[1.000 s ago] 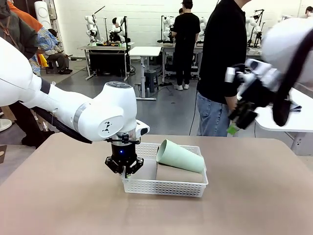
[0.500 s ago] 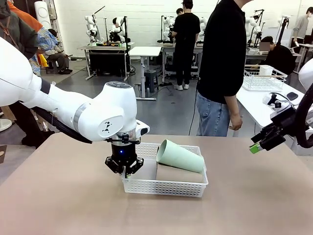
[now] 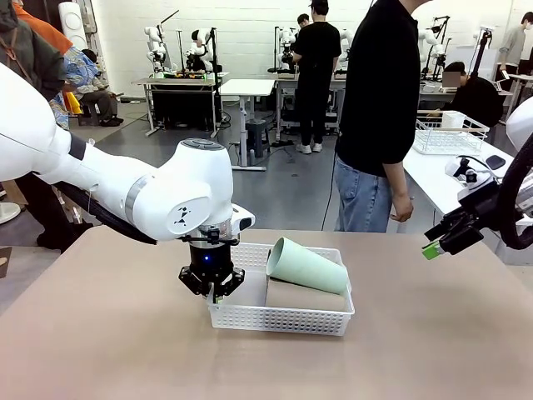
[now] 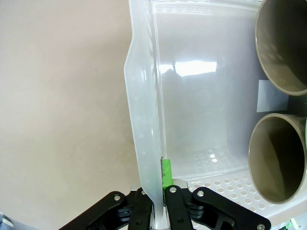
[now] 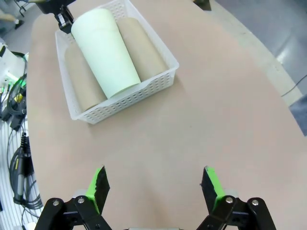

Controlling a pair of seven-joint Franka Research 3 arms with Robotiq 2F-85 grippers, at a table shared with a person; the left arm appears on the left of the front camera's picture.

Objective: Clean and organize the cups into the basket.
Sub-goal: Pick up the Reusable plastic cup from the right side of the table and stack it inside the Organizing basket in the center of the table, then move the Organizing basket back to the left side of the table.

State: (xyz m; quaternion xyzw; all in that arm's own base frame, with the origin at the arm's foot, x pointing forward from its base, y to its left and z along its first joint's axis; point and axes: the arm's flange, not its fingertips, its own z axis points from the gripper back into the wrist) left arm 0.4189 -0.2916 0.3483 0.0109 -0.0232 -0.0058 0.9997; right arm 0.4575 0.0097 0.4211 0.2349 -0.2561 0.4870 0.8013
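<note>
— Where are the cups?
— All in the basket [image 3: 279,319] on the worktop [image 3: 433,333]. The green cup [image 3: 306,266] lies on its side across the two brown cups [image 5: 144,50], mouth tipped up at the left end.
— And the arms?
— The left hand [image 3: 214,288] is clamped on the basket's left end wall. The right hand [image 5: 154,187] hangs well off to the right, fingers wide apart, holding nothing.
— Anyone else?
— A person [image 3: 379,117] stands at the far side.

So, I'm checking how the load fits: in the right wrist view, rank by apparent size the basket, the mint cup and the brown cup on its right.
1. basket, largest.
2. mint cup.
3. brown cup, partly hidden under the mint cup, so its ranking is unsure.
</note>
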